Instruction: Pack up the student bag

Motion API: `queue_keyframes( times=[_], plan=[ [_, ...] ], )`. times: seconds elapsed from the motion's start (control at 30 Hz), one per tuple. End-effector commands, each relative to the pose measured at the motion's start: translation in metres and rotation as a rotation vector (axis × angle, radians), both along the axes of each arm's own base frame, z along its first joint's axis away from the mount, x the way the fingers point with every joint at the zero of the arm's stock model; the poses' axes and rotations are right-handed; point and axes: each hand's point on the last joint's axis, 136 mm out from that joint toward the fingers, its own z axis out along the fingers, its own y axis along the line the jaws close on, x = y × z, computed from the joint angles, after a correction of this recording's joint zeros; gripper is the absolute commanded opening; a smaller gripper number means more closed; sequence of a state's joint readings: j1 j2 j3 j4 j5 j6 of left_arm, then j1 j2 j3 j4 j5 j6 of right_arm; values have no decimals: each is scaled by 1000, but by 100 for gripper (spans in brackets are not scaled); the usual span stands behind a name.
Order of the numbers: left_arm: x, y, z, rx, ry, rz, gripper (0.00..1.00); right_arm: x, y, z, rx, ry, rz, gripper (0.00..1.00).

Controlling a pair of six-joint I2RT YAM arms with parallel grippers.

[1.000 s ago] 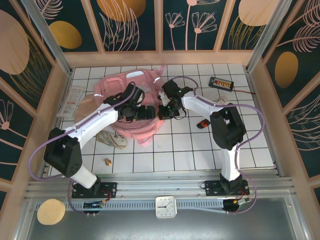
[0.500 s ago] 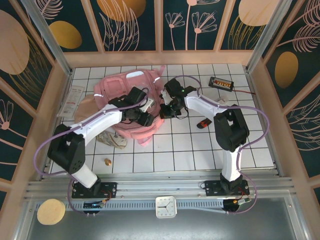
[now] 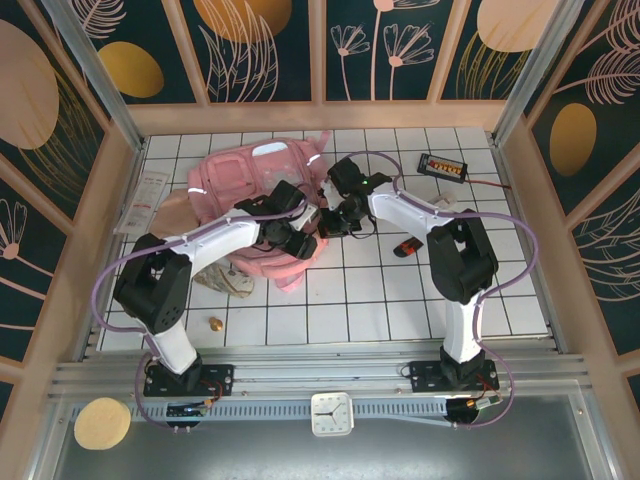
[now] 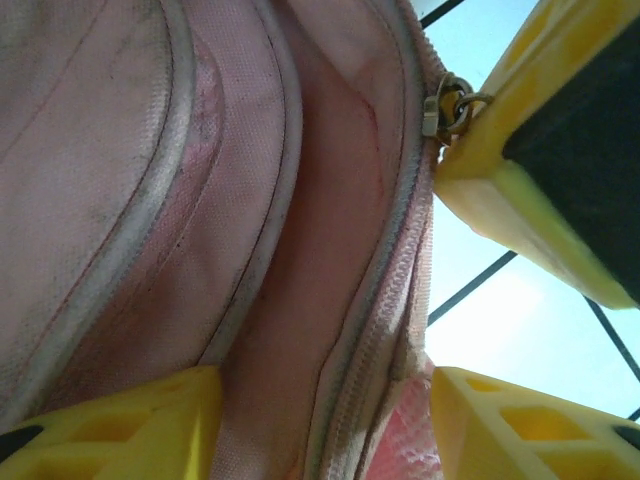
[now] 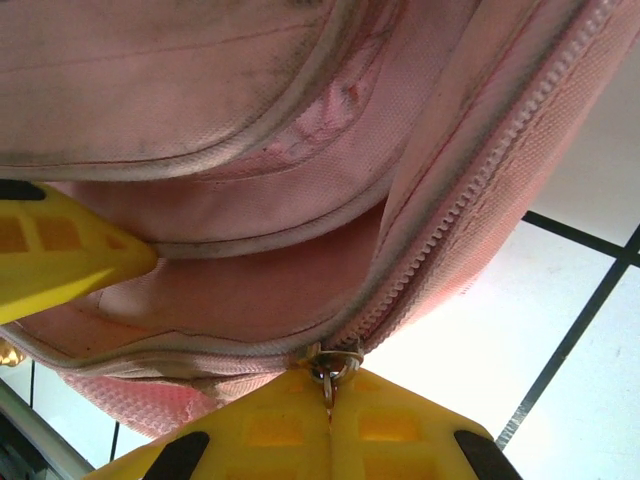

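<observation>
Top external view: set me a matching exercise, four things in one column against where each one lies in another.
Things: 1 large pale pink fabric backpack; 2 black box with orange buttons; 3 white square clock; 4 small brown lump.
Places, by the white tiled table: A off the tiles, bottom centre; B far right corner; C far left half; D near left.
Pairs: 1-C; 2-B; 3-A; 4-D.
</observation>
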State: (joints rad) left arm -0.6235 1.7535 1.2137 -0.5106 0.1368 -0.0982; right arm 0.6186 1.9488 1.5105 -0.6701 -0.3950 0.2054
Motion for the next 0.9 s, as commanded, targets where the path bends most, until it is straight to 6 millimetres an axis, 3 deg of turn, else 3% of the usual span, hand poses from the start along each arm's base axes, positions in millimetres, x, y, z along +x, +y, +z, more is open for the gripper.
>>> queue_keyframes(
  times=[0.0,0.07,0.3,0.5,0.87],
  plan=[
    [6,7,-13,53,-28,27,57,-13,7,17,37,4,16,0],
    [4,8,-19,60,-21,22,47,-14,8,18,39,3,16,0],
    [-8,20,-31,104,10,3,1,-16,4,18,20,4,26,0],
    [-16,39,-10,183,-67,-80,0,-12,-15,3,-61,3,44,0],
    [-30,59,16,238,-215,-241,0,59,-75,-10,-130,-74,-64,0]
  ],
)
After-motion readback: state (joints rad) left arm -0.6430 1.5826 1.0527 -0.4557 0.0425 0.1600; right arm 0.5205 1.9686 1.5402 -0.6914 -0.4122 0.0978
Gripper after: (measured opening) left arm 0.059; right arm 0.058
